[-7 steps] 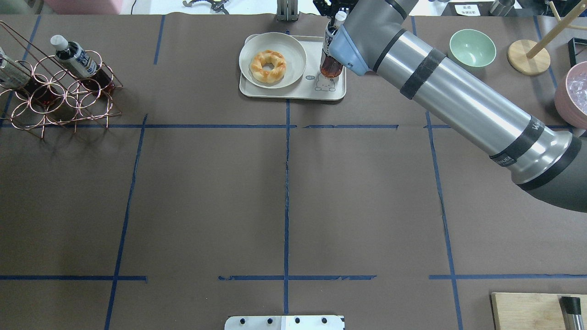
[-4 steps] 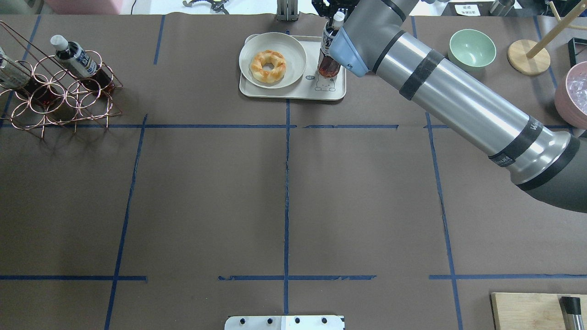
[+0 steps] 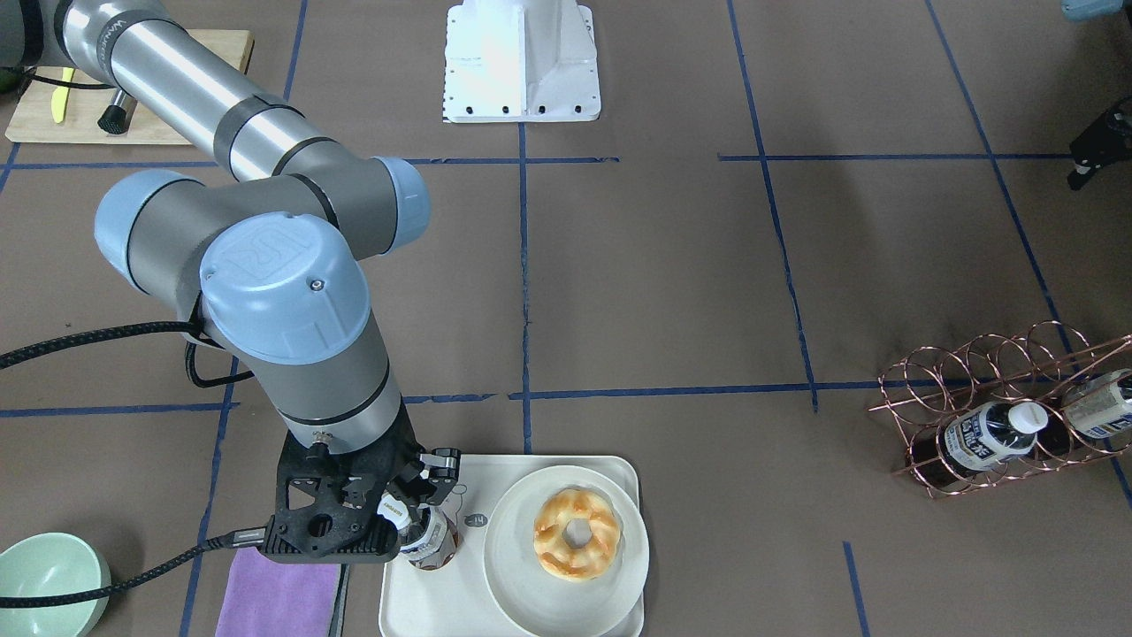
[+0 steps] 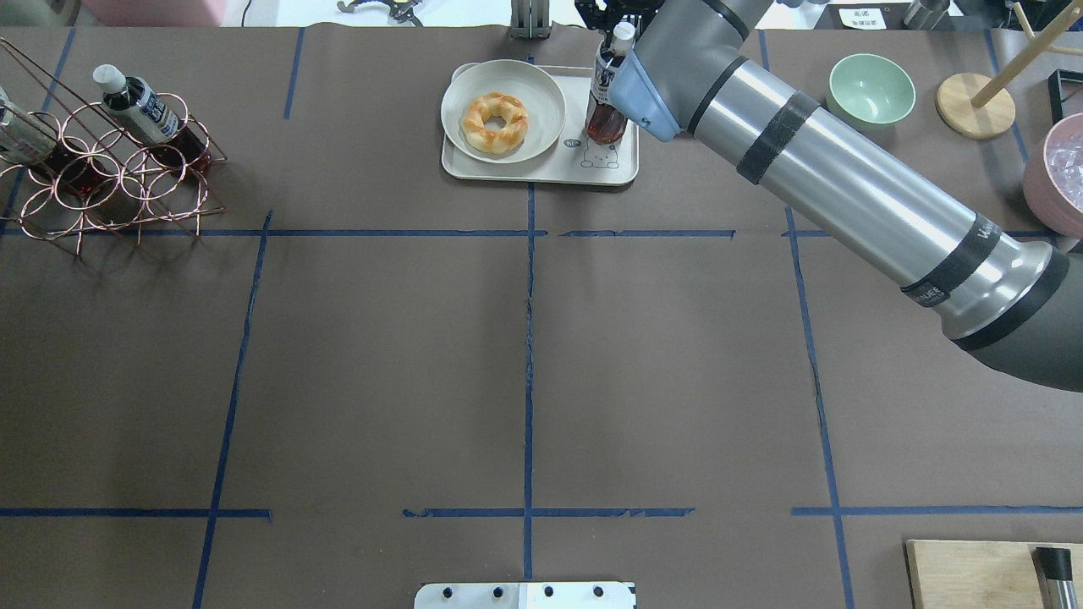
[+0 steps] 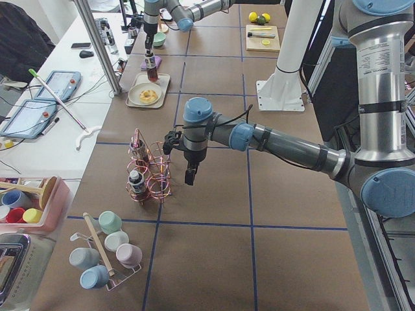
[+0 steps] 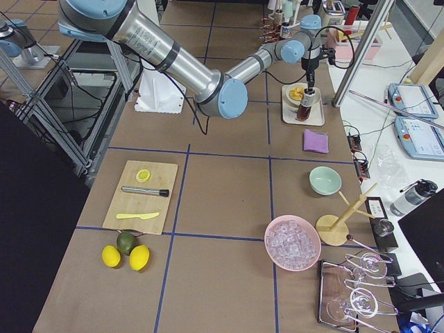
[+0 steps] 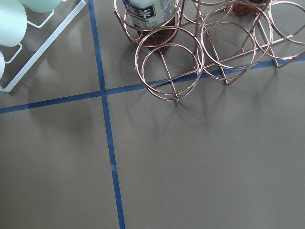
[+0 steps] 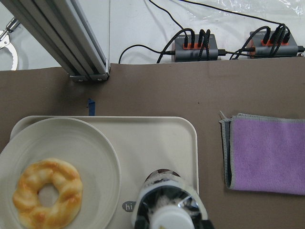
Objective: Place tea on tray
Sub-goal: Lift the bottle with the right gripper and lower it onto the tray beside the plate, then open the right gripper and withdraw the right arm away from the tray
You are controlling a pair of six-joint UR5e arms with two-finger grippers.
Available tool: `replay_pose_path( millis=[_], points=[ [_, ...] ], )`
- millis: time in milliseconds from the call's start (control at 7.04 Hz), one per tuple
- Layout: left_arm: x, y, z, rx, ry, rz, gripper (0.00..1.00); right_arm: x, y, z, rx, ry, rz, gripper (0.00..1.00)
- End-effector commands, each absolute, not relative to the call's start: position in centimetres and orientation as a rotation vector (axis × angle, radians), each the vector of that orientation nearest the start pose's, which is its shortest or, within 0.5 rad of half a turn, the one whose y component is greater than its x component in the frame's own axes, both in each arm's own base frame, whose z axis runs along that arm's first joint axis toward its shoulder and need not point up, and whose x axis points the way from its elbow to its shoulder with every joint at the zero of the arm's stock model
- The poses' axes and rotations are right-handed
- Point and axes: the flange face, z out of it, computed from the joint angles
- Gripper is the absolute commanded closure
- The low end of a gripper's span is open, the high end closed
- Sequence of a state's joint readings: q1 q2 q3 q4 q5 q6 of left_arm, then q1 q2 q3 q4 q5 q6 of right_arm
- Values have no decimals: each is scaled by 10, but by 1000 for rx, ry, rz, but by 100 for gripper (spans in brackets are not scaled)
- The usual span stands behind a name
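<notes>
The tea [image 4: 602, 118], a white-capped bottle of reddish-brown drink, stands slightly tilted on the right part of the cream tray [image 4: 541, 169], just beyond the bear drawing. My right gripper [image 3: 416, 513] is shut on the tea [image 3: 433, 538] at its neck and cap. In the right wrist view the tea [image 8: 164, 191] shows from above, over the tray [image 8: 157, 138]. My left gripper [image 5: 189, 178] hangs above the table beside the copper rack [image 5: 152, 175]; it is open.
A round plate [image 4: 541, 85] with a donut [image 4: 495, 123] fills the tray's left part. The copper rack [image 4: 110, 178] holds two other bottles [image 4: 140, 106]. A green bowl [image 4: 871, 87] and a purple cloth [image 3: 279, 597] lie to the tray's right.
The right gripper has lowered the tea a little and shifted it slightly toward the plate. Nothing else has moved.
</notes>
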State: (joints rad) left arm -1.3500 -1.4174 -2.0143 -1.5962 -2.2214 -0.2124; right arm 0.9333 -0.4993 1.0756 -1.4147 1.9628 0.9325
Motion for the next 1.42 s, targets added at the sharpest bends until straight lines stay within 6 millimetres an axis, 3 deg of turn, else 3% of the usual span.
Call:
replay_pose_path(
  millis=[0, 284, 426, 853, 1137, 1279],
  points=[
    [23, -436, 514, 161, 696, 112, 0, -421, -729, 152, 268, -773, 95, 0],
    [23, -436, 514, 161, 694, 110, 0, -408, -724, 137, 265, -811, 85, 0],
    [23, -436, 514, 159, 695, 110, 0, -385, -714, 134, 226, -863, 80, 0],
    [23, -436, 521, 148, 695, 106, 0, -285, -572, 187, 193, -835, 83, 0],
    [13, -431, 546, 120, 681, 118, 0, -234, -509, 221, 213, -770, -47, 0],
    [-21, -432, 580, 96, 679, 75, 0, -206, -491, 256, 215, -740, -97, 0]
  ],
)
